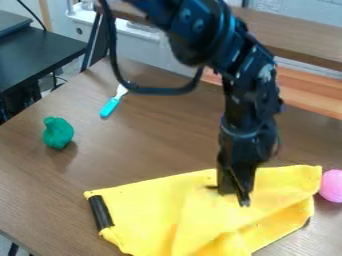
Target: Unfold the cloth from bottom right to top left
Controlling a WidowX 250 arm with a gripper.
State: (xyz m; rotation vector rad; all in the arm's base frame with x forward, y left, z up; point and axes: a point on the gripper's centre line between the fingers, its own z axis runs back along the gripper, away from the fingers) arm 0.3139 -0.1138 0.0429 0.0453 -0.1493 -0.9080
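- While folds and layers remain along the lower right part of the yellow cloth [147,210], the step in hand looks like getting hold of the layer to be opened.
- The black gripper [240,199] is over the cloth's right half, tips at or just above the fabric; whether its jaws are wide, narrow or gripping any of it, I cannot tell.
- Next, I judge, it needs one layer pinched near the cloth's lower right, a modest lift, then a sweep toward its upper left; catching two layers would drag everything.
- No container is called for: the cloth lies directly on the brown table [167,145].
- Around the cloth: a pink ball [332,186] just beside its right edge, a green toy [58,132] beyond its upper left, a black strip [100,212] at its left edge.
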